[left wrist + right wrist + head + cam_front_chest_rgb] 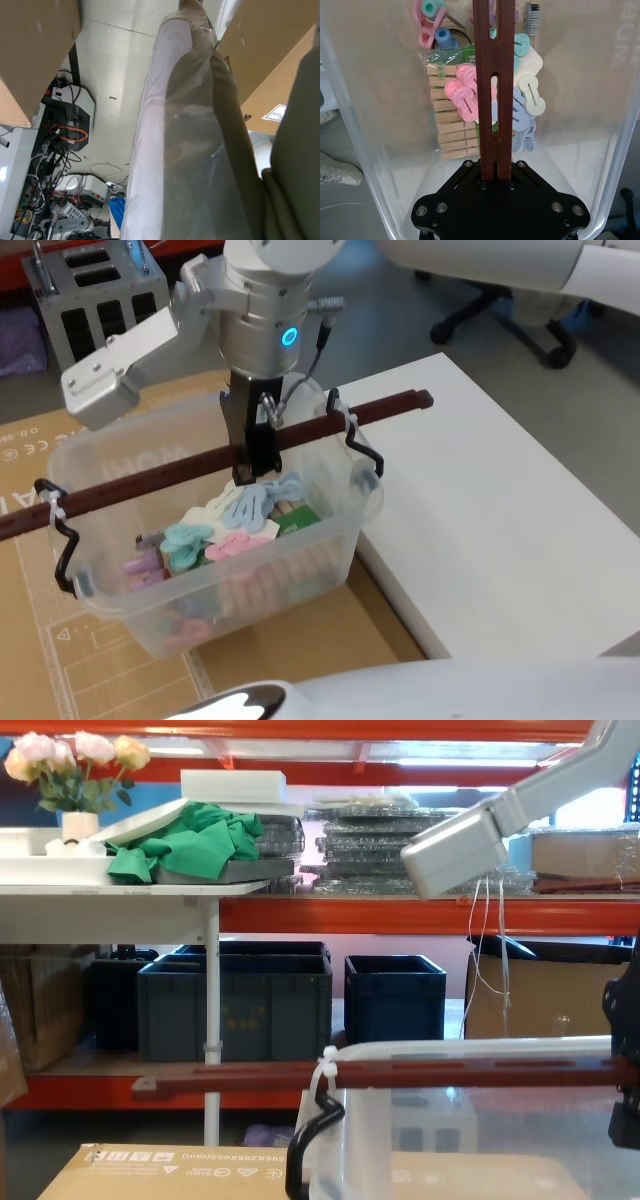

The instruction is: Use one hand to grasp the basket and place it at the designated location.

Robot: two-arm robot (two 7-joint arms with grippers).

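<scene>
R gripper (255,455) is clenched on the dark handle (140,485) of the basket (300,565) near mid-bar, prob. so the tub w/ its pegs (190,540) stays level, over the cardboard box (340,640) just beside the white table (480,520).

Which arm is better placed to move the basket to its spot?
Right. Its gripper is shut on the middle of the basket's handle. The left arm's wrist camera faces the floor, away from the basket.
</scene>
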